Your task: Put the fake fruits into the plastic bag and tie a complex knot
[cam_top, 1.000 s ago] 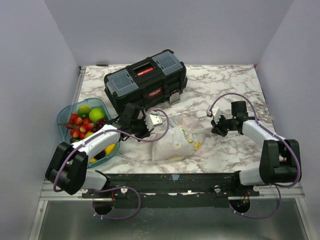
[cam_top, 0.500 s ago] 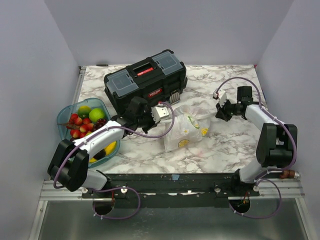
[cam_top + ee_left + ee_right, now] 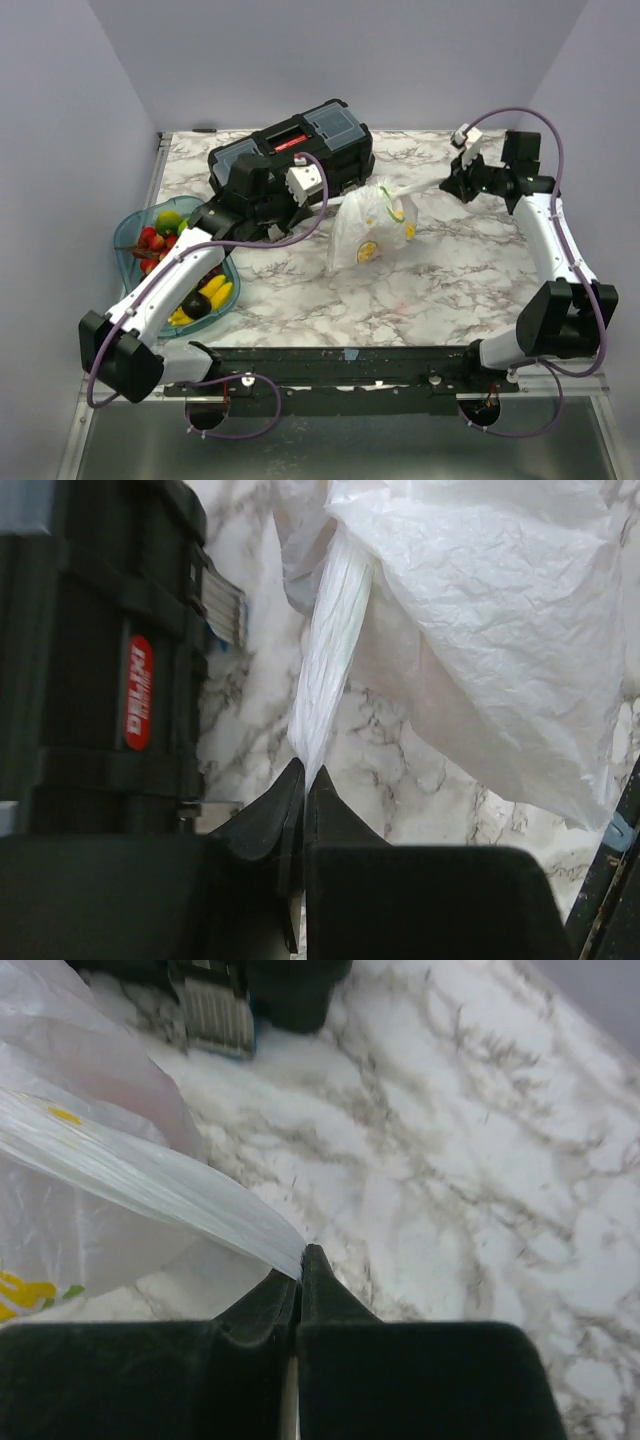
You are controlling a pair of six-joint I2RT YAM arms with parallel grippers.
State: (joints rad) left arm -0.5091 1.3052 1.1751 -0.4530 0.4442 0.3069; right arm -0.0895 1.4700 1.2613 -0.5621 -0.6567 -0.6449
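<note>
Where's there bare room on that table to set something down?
The table is bare between the plastic bag and the near edge, and right of the bag. Crowded on the left: tray, toolbox, left arm.

Fake fruits [image 3: 367, 252] inside taut plastic bag [image 3: 346, 232]

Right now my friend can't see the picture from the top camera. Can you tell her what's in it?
A plastic bag holding fake fruits is stretched between the left tool and the right tool, each pinching a twisted end. A black toolbox sits behind it, and a teal tray with more fruit is on the left.
</note>
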